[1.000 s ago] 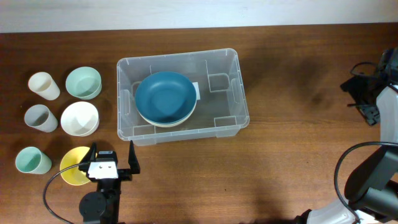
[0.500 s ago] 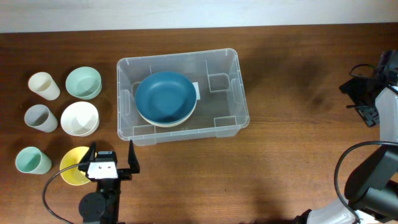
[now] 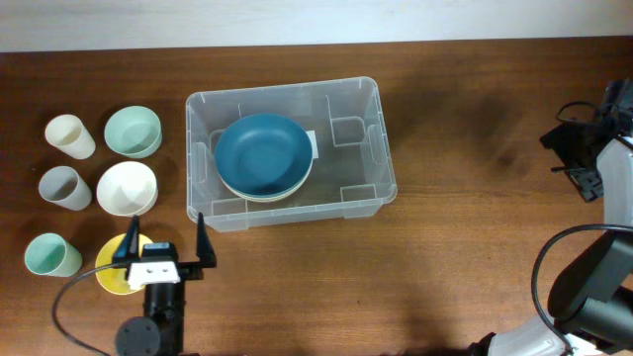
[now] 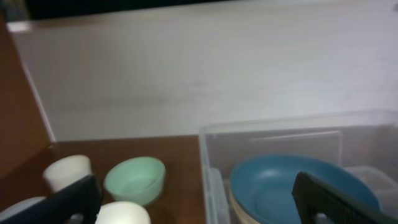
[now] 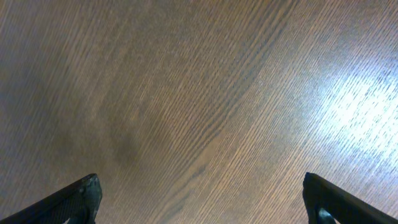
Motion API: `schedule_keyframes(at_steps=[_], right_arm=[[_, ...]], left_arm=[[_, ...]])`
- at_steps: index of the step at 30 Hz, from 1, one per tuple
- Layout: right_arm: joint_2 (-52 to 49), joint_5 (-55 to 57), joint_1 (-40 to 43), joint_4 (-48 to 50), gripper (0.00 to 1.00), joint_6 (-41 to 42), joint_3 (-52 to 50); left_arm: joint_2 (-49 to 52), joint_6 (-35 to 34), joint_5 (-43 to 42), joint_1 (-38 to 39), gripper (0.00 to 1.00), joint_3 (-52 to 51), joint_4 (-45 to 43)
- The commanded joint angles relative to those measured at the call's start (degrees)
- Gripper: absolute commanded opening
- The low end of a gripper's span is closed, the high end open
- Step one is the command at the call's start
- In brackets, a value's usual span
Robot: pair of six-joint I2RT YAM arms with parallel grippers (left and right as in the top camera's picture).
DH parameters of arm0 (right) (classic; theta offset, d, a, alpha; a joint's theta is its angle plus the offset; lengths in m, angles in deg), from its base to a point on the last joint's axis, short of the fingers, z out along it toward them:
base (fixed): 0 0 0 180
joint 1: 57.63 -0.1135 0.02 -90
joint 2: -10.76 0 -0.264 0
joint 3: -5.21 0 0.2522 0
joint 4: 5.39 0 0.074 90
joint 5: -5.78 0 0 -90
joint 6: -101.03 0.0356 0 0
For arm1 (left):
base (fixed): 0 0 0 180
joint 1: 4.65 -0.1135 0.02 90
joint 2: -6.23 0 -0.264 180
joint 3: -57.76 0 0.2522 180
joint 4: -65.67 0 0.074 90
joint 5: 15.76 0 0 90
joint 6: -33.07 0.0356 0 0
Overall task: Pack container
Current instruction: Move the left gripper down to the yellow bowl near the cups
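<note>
The clear plastic container (image 3: 368, 138) stands mid-table and holds a blue bowl (image 3: 263, 155) stacked on a cream bowl. It also shows in the left wrist view (image 4: 273, 134) with the blue bowl (image 4: 273, 186). My left gripper (image 3: 165, 240) is open and empty, just front-left of the container, over the edge of a yellow bowl (image 3: 109, 277). In its wrist view the left gripper (image 4: 198, 202) has its jaws wide apart. My right gripper (image 5: 202, 199) is open and empty above bare wood; its arm (image 3: 603, 148) is at the far right.
Left of the container are a mint bowl (image 3: 133, 132), a white bowl (image 3: 127, 188), a cream cup (image 3: 69, 136), a grey cup (image 3: 64, 187) and a mint cup (image 3: 51, 256). A pale wall runs behind the table.
My left gripper has shifted a little to the left and upward, now partly over the yellow bowl. The right arm has not moved.
</note>
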Motion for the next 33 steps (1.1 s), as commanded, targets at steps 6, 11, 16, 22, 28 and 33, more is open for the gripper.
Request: schedule_keyframes(at_steps=[6, 11, 16, 22, 28, 33], right_arm=[[-0.20, 1.20, 0.15, 0.15, 0.99, 0.68, -0.44], [-0.20, 1.20, 0.15, 0.15, 0.99, 0.68, -0.44], [-0.20, 1.20, 0.15, 0.15, 0.99, 0.68, -0.44], [-0.20, 1.20, 0.15, 0.15, 0.99, 0.68, -0.44], [-0.20, 1.20, 0.15, 0.15, 0.99, 0.68, -0.44], [-0.20, 1.20, 0.15, 0.15, 0.99, 0.68, -0.44]], left_arm=[[24.26, 5.18, 9.07, -0.17, 0.99, 34.23, 21.57], [33.70, 6.34, 9.77, -0.20, 0.99, 39.95, 24.39], [42.10, -8.70, 23.37, -3.08, 0.99, 46.21, 33.53], [49.57, -9.33, 19.98, -9.70, 0.99, 52.17, 38.86], [54.12, -9.31, 8.33, -9.51, 0.99, 52.17, 43.82], [57.86, -13.66, 8.35, -9.94, 0.99, 52.17, 53.48]])
